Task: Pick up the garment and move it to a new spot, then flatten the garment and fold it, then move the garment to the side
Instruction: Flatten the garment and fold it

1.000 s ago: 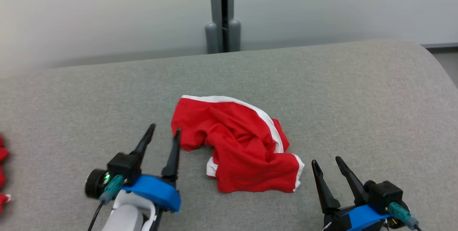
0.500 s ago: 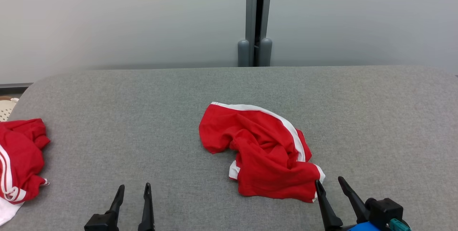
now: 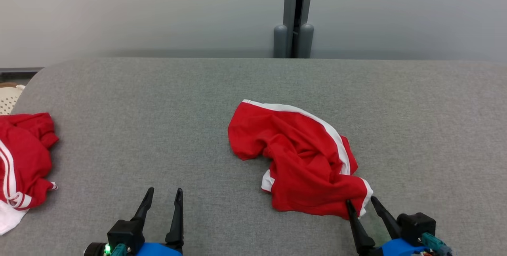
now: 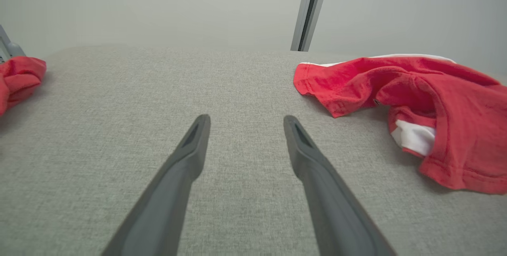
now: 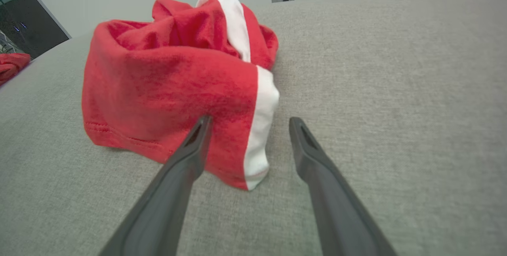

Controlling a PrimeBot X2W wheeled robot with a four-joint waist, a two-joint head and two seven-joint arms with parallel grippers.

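Observation:
A crumpled red garment [image 3: 301, 157] with white trim lies bunched in the middle of the grey padded table [image 3: 158, 101]. My right gripper [image 3: 361, 202] stands open at its near right corner, fingertips straddling the white-edged hem. In the right wrist view the garment [image 5: 178, 81] reaches between the fingers of that gripper [image 5: 247, 123]. My left gripper [image 3: 164, 192] is open near the table's front edge, well to the left of the garment. In the left wrist view that gripper [image 4: 245, 119] hovers over bare fabric with the garment [image 4: 416, 101] off to the right.
A second red and white garment [image 3: 21, 161] lies heaped at the table's left edge, seen too as a red heap [image 4: 18, 81] in the left wrist view. A pale perforated object [image 3: 8, 97] sits beyond that corner. A grey post [image 3: 294, 14] stands behind the table against the wall.
The head camera has swung, so the whole picture shifted. My left gripper drew back from the garment's left edge toward the front. My right gripper's fingertips now reach the garment's near right corner.

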